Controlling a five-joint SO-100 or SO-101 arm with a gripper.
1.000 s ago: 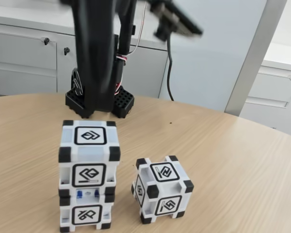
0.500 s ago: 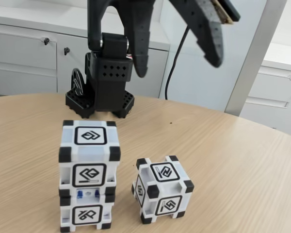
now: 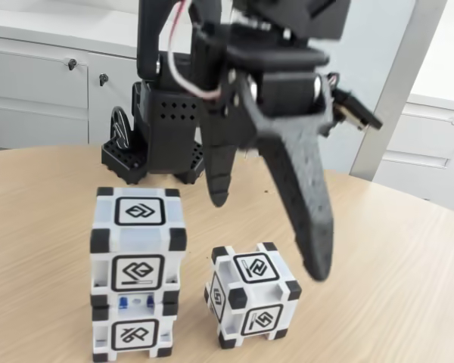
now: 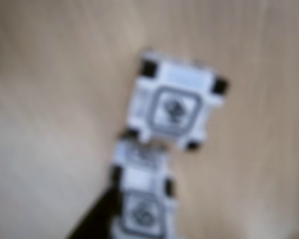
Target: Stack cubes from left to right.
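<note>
- The wooden table [image 3: 393, 249] carried everything in the fixed view; its pale grain also lay behind the cubes in the blurred wrist view.
- Grey cabinets [image 3: 38, 91] with small round locks stood behind the table at the left of the fixed view.
- The black arm [image 3: 272, 83] reached down from its perforated base [image 3: 163, 132] at the back of the table, with red and white wires looping near its upper joint.
- The gripper [image 3: 268, 238] hung above the table with its two fingers spread wide and nothing between them. The shorter finger [image 3: 218, 174] ended above the gap between the stack and the single cube; the longer finger [image 3: 310, 219] came down just right of the single cube, not touching it.
- The stack of two cubes stood at the left front of the table in the fixed view: the upper cube [image 3: 138, 240] sat squarely on the lower cube [image 3: 134, 330], glyph faces toward the camera.
- The single cube [image 3: 251, 295] rested on the table just right of the stack, turned at a slight angle and apart from it.
- In the wrist view, two white cubes showed from above, one [image 4: 177, 104] near the middle and another [image 4: 142, 204] toward the bottom edge; blur hid which was which.
</note>
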